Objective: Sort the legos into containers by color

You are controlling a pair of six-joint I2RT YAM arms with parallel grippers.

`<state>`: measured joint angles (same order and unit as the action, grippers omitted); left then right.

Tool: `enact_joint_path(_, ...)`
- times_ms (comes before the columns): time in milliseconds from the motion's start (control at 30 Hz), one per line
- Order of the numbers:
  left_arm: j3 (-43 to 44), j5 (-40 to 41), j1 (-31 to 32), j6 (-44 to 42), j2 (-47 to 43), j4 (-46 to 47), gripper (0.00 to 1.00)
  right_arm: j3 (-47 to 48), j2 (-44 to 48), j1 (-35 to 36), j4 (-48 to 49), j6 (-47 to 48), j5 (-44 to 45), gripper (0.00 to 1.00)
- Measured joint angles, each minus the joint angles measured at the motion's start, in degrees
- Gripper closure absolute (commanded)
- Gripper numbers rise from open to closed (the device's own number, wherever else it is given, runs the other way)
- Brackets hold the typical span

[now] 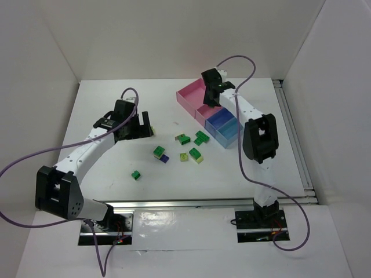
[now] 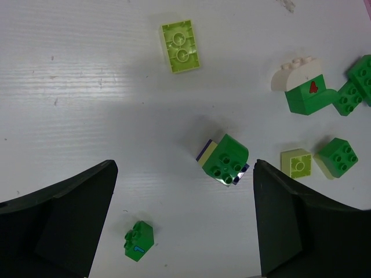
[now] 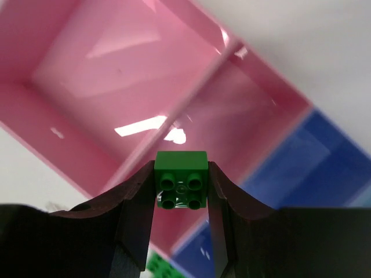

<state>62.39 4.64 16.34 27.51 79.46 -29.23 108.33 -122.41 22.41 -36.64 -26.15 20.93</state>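
Right gripper [image 3: 181, 194] pinches a small dark green studded plastic brick [image 3: 181, 174] between its black fingers, with the studs toward the wrist camera. It hangs over the joined shallow plastic trays, above the wall between the large pink tray [image 3: 87, 63] and the smaller pink tray [image 3: 255, 116]; the blue tray [image 3: 324, 168] is next. Left gripper [image 2: 184, 168] is spread wide above the white table [image 2: 87, 87], where a rounded dark green brick [image 2: 226, 157] and a yellow-green brick [image 2: 181, 46] lie loose.

A flat white tabletop [image 1: 174, 179] fills the middle of the frame. White panel walls [image 1: 174, 35] rise behind it, and silver metal rails [image 1: 191, 202] edge its bottom and right sides.
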Motion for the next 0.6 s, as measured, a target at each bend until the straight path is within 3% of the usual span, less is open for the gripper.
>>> enact_joint_path(200, 0.74, -1.18, 0.00, -0.02, 1.88, -0.39, 0.00, 15.43, -10.19, -0.55, 0.37, 0.98, -2.43, 0.61)
enact_joint_path(333, 0.76, -1.55, 0.00, 0.39, 1.99, -0.59, 0.00, 23.45, -14.71, -0.55, 0.50, 1.20, -4.74, 0.53)
enact_joint_path(367, 0.96, -1.55, 0.00, 1.01, 2.21, -0.85, 0.00, 24.87, -15.72, -0.55, 0.55, 1.18, -5.35, 0.48)
enact_joint_path(400, 1.29, -1.55, 0.00, 1.44, 2.67, -1.05, 0.00, 25.75, -16.50, -0.57, 0.68, 1.05, -5.77, 0.34)
enact_joint_path(467, 2.80, -1.51, 0.00, 2.78, 4.28, -1.84, 0.00, 26.56, -17.62, -0.59, 0.68, 0.66, -6.84, 0.20)
enact_joint_path(600, 6.54, -1.40, 0.00, 4.76, 8.85, -3.76, 0.04, 26.58, -18.64, -0.63, 0.57, 0.72, -9.25, 0.16)
